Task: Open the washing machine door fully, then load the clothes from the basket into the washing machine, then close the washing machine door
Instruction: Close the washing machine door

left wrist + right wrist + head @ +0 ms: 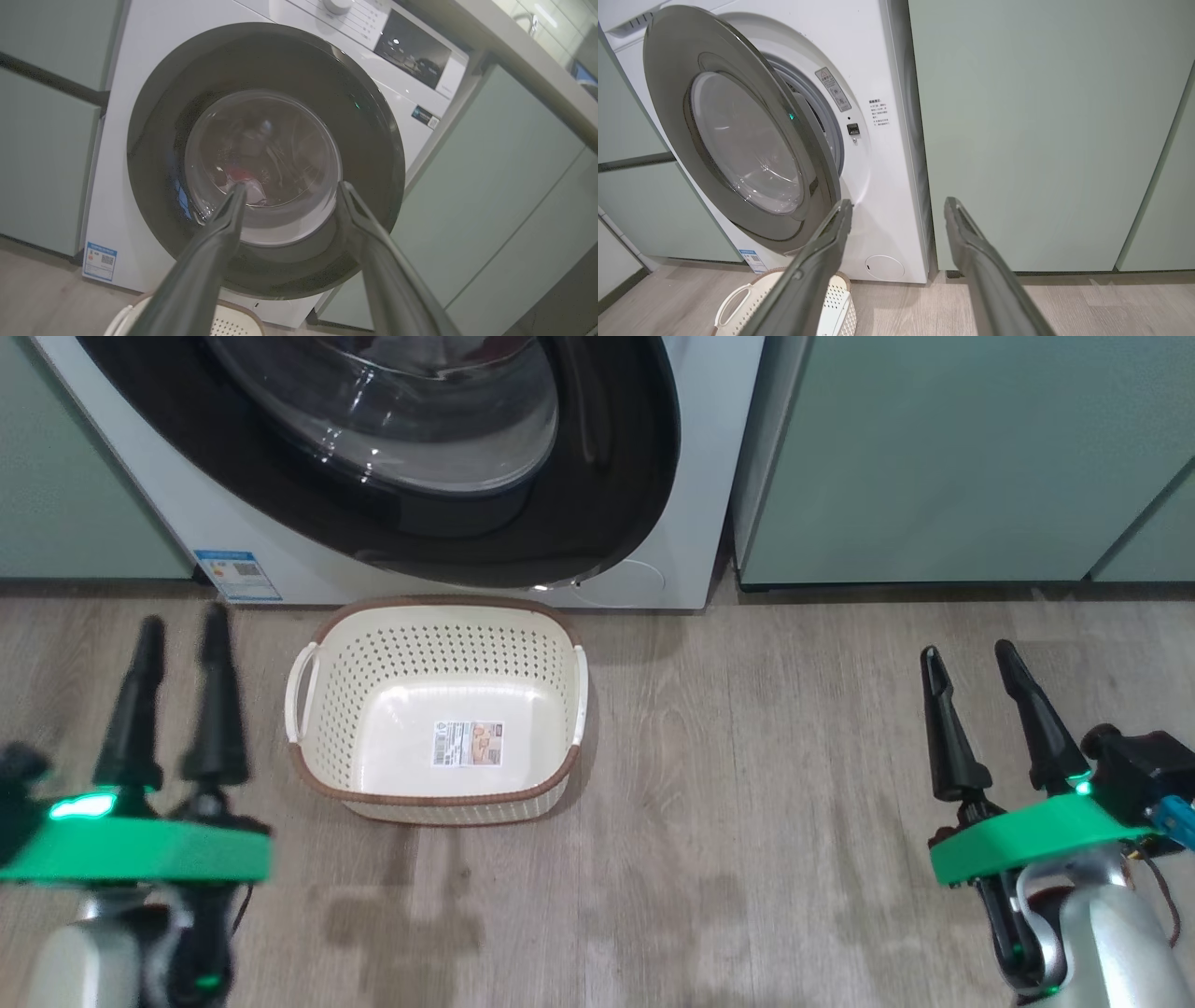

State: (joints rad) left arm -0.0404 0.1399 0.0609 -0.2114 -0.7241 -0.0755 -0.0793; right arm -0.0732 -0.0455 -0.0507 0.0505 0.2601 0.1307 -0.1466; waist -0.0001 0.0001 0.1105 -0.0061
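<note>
So here's where we're at: our left end effector (183,621) and right end effector (967,651) both hover over the grey wood-look floor (747,756), long dark fingers spread wide and gripping nothing. Between them, closer to the left one, sits the small cream perforated plastic basket (439,649) with its brown woven-look rim. It's on the floor right in front of the big white front-loading washing machine (700,476), and we can see the sticker (468,744) on its inner bottom. The large round washing machine door (616,457), glossy black rim with a bulging clear glass centre, is ajar. From the right wrist view its right edge stands out from the machine's front, with a gap showing the opening behind it. Through the glass in the left wrist view we make out something red and pale, too blurry to name. Pale green cabinets (934,457) sit on both sides of the machine.
</note>
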